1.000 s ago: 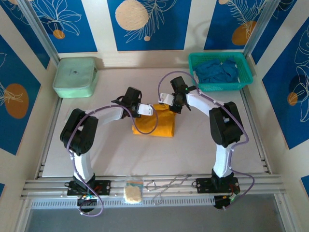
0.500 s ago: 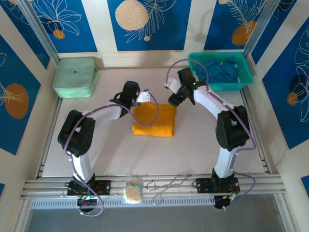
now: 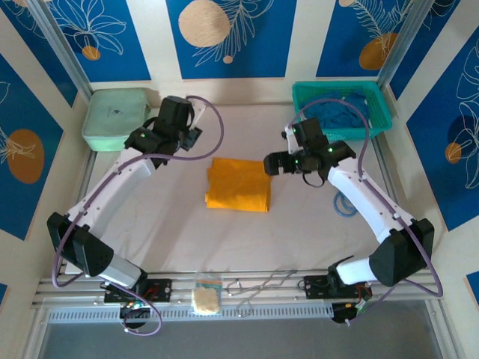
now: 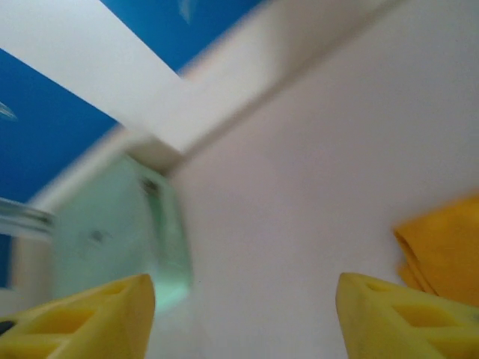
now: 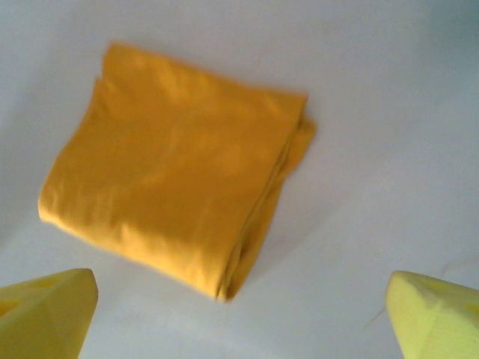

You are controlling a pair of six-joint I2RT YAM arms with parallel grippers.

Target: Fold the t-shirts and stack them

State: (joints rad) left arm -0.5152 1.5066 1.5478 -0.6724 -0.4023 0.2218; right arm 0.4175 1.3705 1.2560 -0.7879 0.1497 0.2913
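Far left, against the wall: pale mint pouch (image 3: 116,120), closed. Just right of it, left gripper (image 3: 194,137) raised off the table (image 3: 172,232), fingers (image 4: 90,318) wide apart, nothing between them, mustard t-shirt (image 3: 238,184) off to the right and nearer. Centre: mustard t-shirt folded into a neat square, lying free. At its far right corner, right gripper (image 3: 271,164), fingers (image 5: 45,310) spread wide, cloth just ahead of the tips, not touching. Far right: teal basket (image 3: 340,135) holding crumpled blue t-shirts (image 3: 337,108).
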